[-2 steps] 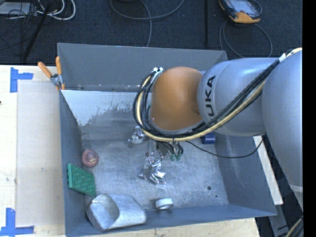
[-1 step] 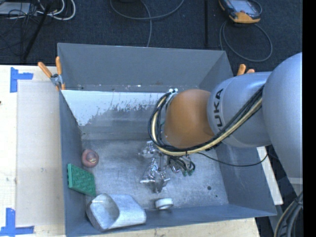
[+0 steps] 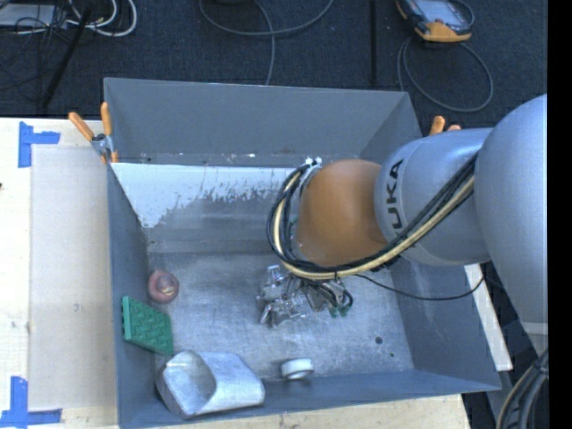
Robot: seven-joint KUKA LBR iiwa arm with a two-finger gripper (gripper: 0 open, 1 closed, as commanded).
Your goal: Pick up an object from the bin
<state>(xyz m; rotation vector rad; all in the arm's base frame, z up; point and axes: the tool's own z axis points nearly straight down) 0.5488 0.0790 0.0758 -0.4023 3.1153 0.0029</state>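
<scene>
We saw the gripper [image 3: 286, 304] low in the bin [image 3: 223, 123], grip unreadable; a grey cap [image 3: 296, 367], perhaps, lay near, green block [image 3: 147, 323] well apart.

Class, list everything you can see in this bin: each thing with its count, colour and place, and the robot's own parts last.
bin: one, grey metal, middle of the view
disc: one, pink, left of the bin floor
mat: one, green, ridged, left wall, just below the disc
cup: one, silvery white, on its side, near-left corner
cap: one, whitish, by the near wall, right of the cup
arm: one, grey, entering from the right
cover: one, orange, on the wrist, cables looped round it
jaws: one set, metal, low over the mid floor
</scene>
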